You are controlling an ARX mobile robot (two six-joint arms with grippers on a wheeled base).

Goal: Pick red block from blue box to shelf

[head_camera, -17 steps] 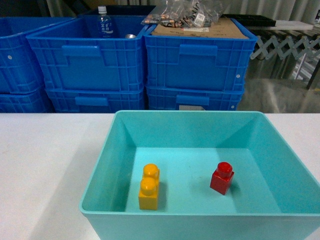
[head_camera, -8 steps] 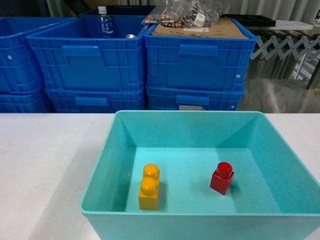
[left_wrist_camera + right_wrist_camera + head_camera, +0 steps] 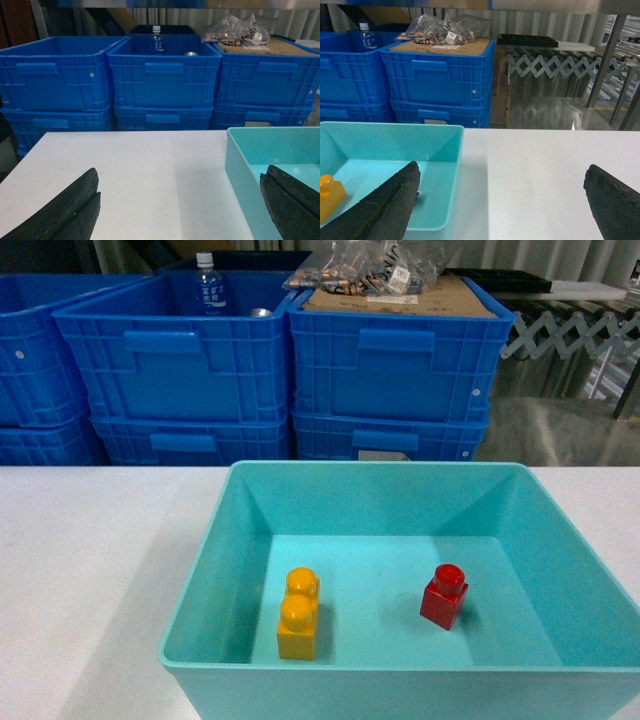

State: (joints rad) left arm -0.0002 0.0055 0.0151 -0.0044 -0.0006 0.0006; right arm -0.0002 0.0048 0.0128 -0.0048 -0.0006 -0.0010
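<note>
Inside blue box, red block (upright); clear of both jaws

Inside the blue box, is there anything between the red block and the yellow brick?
No. In the head view, only bare box floor separates the red block from the yellow brick inside the blue box.

Only fingers show: the left gripper and right gripper each have two matte black, tapered, rough-textured rubbery fingers with seamed edges.
</note>
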